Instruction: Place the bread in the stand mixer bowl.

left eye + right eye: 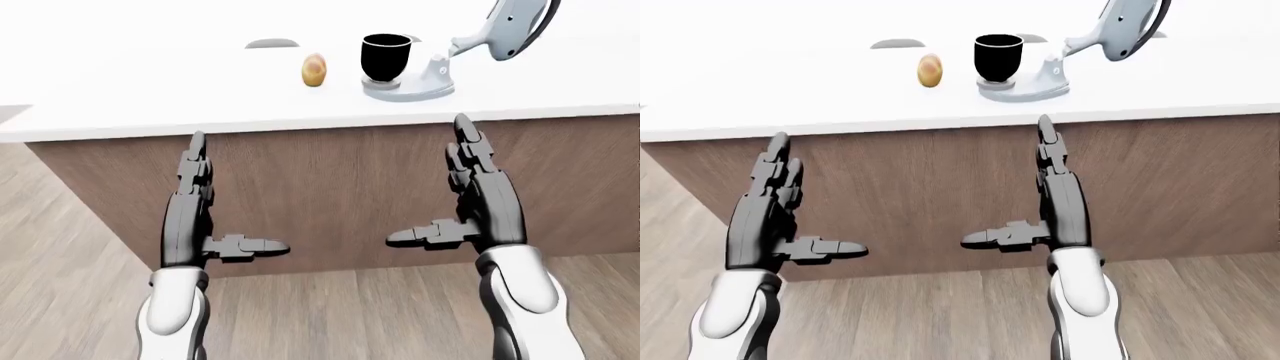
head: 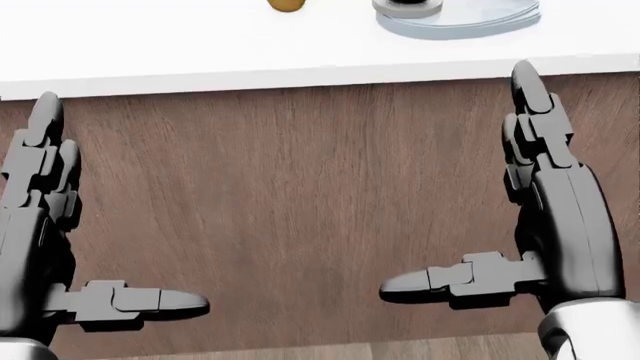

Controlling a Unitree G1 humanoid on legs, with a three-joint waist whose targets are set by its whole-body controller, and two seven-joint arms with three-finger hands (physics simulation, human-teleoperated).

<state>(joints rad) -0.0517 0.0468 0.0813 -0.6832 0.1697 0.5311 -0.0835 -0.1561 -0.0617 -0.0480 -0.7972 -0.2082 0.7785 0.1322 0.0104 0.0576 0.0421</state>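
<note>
Bread: small golden-brown oval bread roll (image 1: 314, 70) lying on the white surface (image 1: 150, 97), left of the mixer bowl in the left-eye view, near it but not touching. Nothing holds it yet.
Bowl: black stand mixer bowl (image 1: 385, 57) seated upright on the pale grey stand mixer (image 1: 500, 30), whose head is tilted up and away, so I read the mouth as clear for a drop from above.
Left robot hand: my grey left robot hand (image 1: 195, 214) is spread wide, fingers pointing up, thumb jutting inward, empty. It hangs below the surface's edge, against the brown wooden cabinet panel (image 1: 330, 187).
Right robot hand: grey right robot hand (image 1: 480, 202), same pose, spread wide and empty, thumb pointing toward the left one, roughly below the mixer's base.
Why so: both are held low and open because I'm at approach range, not reach; palms face each other, ready for a pick.
Stage: I judge the grasp not started.
Next: I need to close in, raise an arm over the edge and come down on the roll.
Risk: its rounded shape may roll away if nudged.
</note>
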